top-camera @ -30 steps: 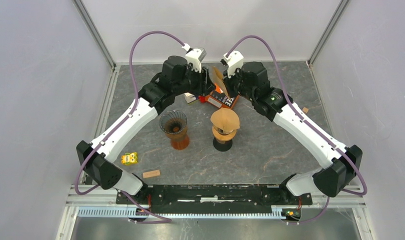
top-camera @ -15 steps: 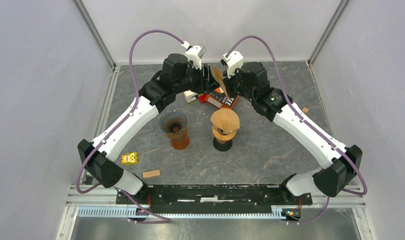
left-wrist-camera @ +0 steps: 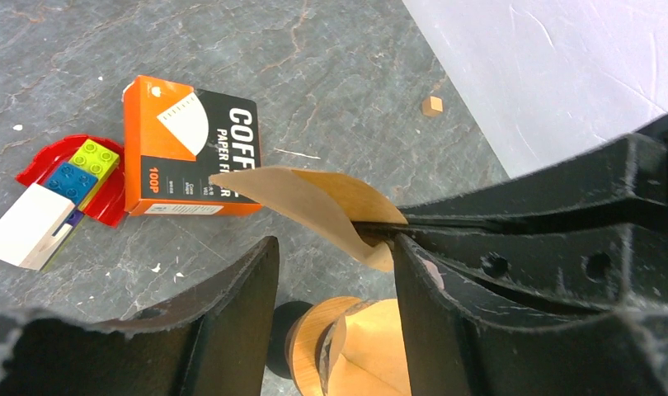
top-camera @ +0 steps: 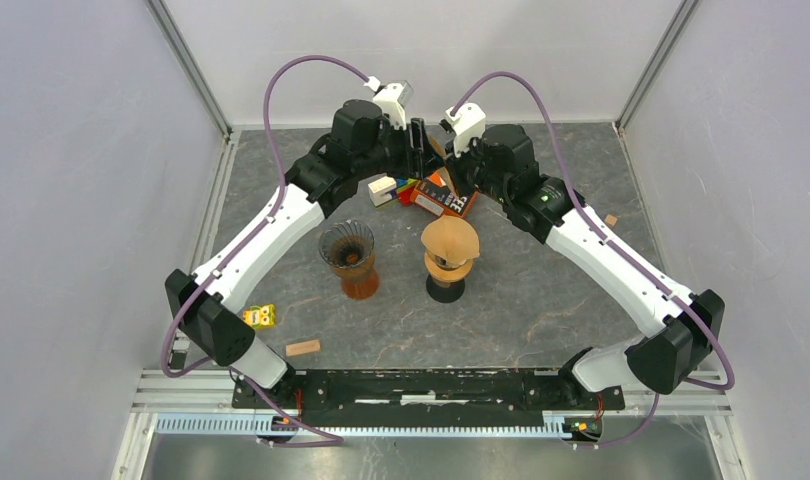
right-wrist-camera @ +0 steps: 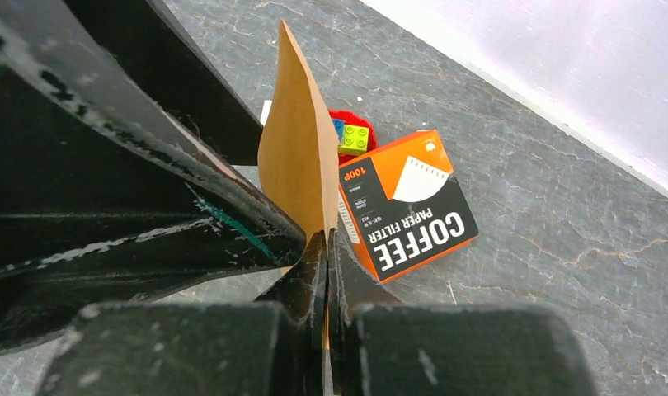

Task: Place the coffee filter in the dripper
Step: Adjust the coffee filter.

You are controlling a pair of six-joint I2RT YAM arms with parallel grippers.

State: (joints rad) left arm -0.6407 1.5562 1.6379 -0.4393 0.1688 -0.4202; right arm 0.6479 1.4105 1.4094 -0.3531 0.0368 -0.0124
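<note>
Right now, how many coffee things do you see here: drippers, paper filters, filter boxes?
Drippers: 2 (ribbed dripper, wooden dripper)
Paper filters: 2 (held filter pinched in the right gripper; seated filter in the wooden dripper)
Filter box: 1
Total: 5

Around me stood plain white panel walls [top-camera: 81, 200], aluminium frame posts [top-camera: 186, 65], and beneath, a grey marbled tabletop [top-camera: 541, 300], evenly lit.

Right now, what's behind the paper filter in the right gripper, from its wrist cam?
The orange coffee filter box, its left edge covered by the paper filter. Green and blue bricks on something red peek out; the rest is hidden.
</note>
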